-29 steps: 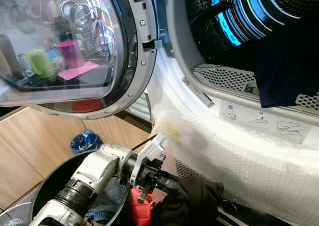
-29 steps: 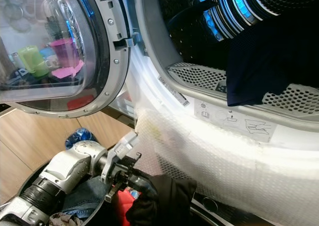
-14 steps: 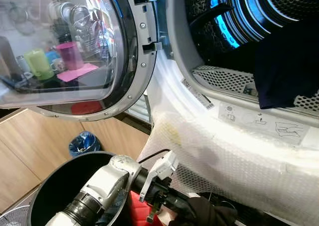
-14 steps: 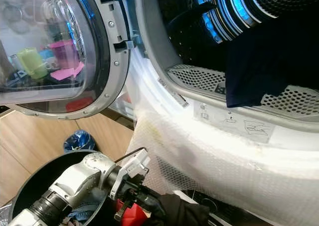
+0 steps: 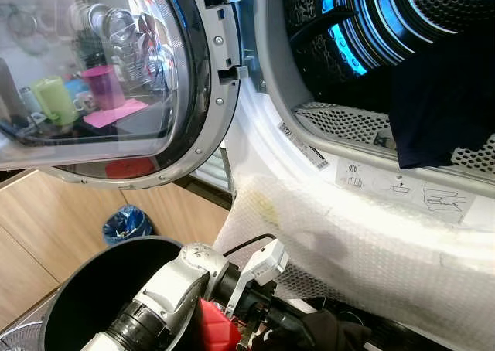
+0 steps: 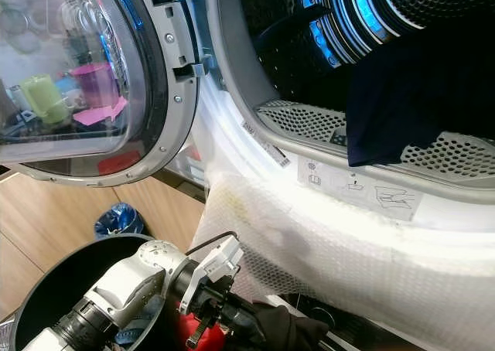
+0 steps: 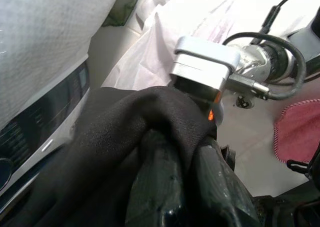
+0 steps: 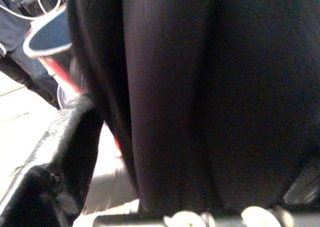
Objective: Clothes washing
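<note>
My left gripper point(image 5: 294, 329) is low in front of the washer, shut on a black garment point(image 5: 332, 334) that bunches around its fingers point(image 7: 152, 187). It hangs just right of the round black basket point(image 5: 85, 289), beside a red item point(image 5: 213, 328) outside it. The washer's drum point(image 5: 371, 26) stands open above, lit blue, with a dark navy garment point(image 5: 441, 96) hanging over its perforated lip. In the right wrist view black cloth point(image 8: 200, 87) hangs close before the camera. In the left wrist view a silver wrist unit point(image 7: 205, 69) with cables sits just beyond the garment.
The round glass door point(image 5: 108, 73) is swung open to the left. Bubble wrap point(image 5: 371, 243) covers the machine's front below the opening. A blue bag point(image 5: 126, 223) is in front of the wooden cabinet by the basket. A pink cloth point(image 7: 300, 132) lies on the floor.
My left gripper has carried the black garment slightly to the right and lower. The camera has shifted slightly.
</note>
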### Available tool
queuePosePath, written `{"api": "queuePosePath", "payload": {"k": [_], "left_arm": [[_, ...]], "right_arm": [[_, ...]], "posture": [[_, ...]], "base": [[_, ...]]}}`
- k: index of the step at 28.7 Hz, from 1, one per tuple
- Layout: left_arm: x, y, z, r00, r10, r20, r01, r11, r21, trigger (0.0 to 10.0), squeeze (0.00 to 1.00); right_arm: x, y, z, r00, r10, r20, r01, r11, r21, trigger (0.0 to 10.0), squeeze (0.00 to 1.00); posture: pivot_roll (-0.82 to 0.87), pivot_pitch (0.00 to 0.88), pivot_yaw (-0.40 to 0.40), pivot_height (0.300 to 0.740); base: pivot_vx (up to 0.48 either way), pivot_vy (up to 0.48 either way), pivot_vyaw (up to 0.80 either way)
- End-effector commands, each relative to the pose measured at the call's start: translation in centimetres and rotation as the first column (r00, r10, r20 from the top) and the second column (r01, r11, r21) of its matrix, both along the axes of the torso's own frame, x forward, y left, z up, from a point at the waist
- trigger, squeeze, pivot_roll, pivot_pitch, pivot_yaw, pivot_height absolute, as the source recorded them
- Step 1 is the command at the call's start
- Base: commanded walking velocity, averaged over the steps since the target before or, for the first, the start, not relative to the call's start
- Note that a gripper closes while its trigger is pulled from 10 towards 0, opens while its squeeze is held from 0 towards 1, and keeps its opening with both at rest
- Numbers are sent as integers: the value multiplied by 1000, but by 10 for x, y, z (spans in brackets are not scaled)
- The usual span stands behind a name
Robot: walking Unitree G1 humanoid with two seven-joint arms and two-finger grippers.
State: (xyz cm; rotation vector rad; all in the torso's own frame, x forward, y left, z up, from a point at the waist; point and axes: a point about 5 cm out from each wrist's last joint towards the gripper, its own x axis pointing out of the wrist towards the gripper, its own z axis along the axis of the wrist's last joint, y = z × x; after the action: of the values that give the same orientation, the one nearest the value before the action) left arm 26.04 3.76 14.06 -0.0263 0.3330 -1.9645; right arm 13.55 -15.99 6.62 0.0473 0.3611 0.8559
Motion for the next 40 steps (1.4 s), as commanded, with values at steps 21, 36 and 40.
{"api": "queuePosePath", "payload": {"k": [21,36,40], "left_arm": [[-1,-5,13,1000,-10,29,12,999,-47,0,0],[2,-4,17,1000,4,25,-2,998,-56,0,0],[4,-2,18,999,11,31,-10,999,-51,0,0]], "right_arm": [[14,11,-27,997,-34,-74,32,999,-19,3922,0],[27,13,-24,997,-78,-29,79,997,26,0,0],[29,14,-24,996,-85,-23,86,996,33,0,0]], "posture": [[-21,0,118,740],[-17,0,124,740],[-9,0,123,740]], "base": [[0,0,0],[0,0,0],[0,0,0]]}}
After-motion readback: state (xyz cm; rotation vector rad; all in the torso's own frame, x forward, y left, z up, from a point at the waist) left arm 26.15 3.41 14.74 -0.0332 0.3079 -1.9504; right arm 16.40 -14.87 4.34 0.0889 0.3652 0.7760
